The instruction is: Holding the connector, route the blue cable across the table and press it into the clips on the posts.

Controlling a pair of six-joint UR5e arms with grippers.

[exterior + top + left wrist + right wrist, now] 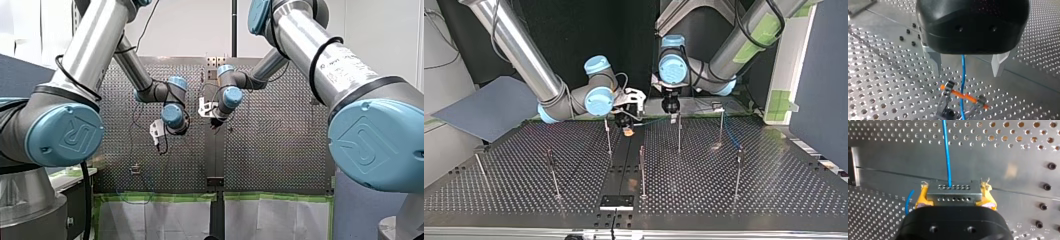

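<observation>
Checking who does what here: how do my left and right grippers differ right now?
My left gripper has bare metal fingers; my right gripper has yellow pads. The left's fingers stand apart, the blue cable passing between them untouched; the right's are shut on the grey connector. Shared: black bodies, both over the perforated table, the blue cable at both.

My left arm (92, 47) and my right arm (350, 75) are silver tubes with pale blue logo-embossed joint caps (65, 135) and black cables (320, 50) looped around. My left end effector (967, 73) is black with metal fingers (936, 63); my right end effector (954, 192) carries yellow pads (923, 196) at three and nine o'clock.
</observation>
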